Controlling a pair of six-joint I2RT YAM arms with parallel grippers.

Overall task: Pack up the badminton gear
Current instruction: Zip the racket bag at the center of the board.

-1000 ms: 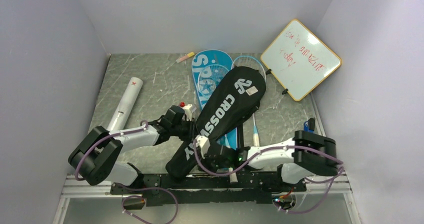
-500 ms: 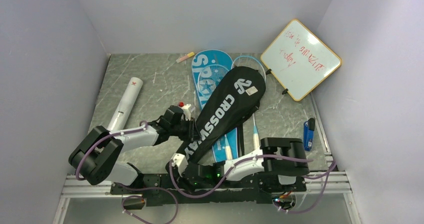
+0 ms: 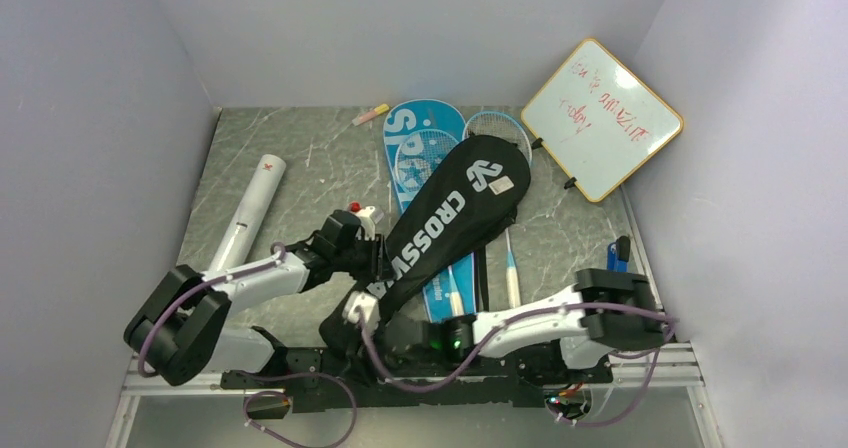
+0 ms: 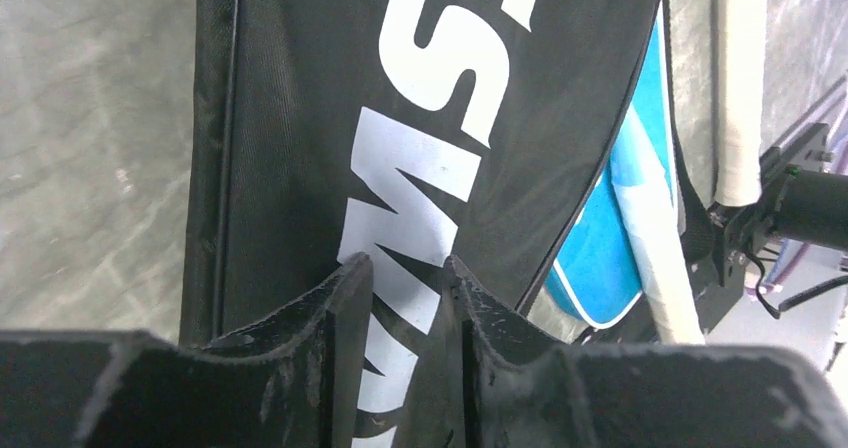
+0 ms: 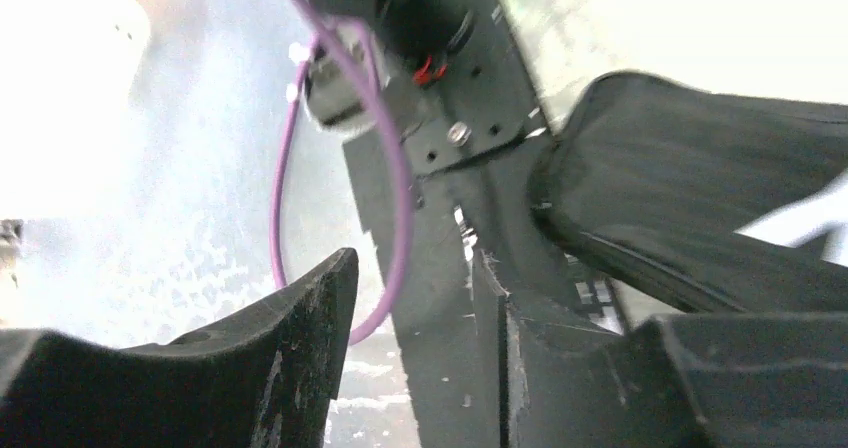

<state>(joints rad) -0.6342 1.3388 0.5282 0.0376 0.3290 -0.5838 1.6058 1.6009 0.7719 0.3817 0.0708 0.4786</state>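
Observation:
The black CROSSWAY cover point(image 3: 450, 218) lies slantwise over the blue SPORT cover point(image 3: 415, 128). The light-blue racket point(image 3: 497, 126) shows its head beside them. My left gripper point(image 3: 378, 258) is at the black cover's left edge. In the left wrist view its jaws point(image 4: 405, 273) stand a narrow gap apart with creased black cover point(image 4: 330, 88) fabric between them. My right gripper point(image 3: 352, 313) is at the cover's near end. In the right wrist view it point(image 5: 415, 268) is open and empty, with the cover's end point(image 5: 700, 188) to its right. The white tube point(image 3: 250, 208) lies at the left.
A wood-framed whiteboard point(image 3: 600, 118) leans in the far right corner. A small marker point(image 3: 370, 114) lies by the back wall. A blue object point(image 3: 620, 253) sits near the right wall. White racket handles point(image 4: 740, 88) lie past the blue cover. The black base rail point(image 3: 420, 373) runs along the near edge.
My right arm has swung left along the near edge to the black cover's near end, and its jaws have opened. The left gripper and cover have shifted slightly left.

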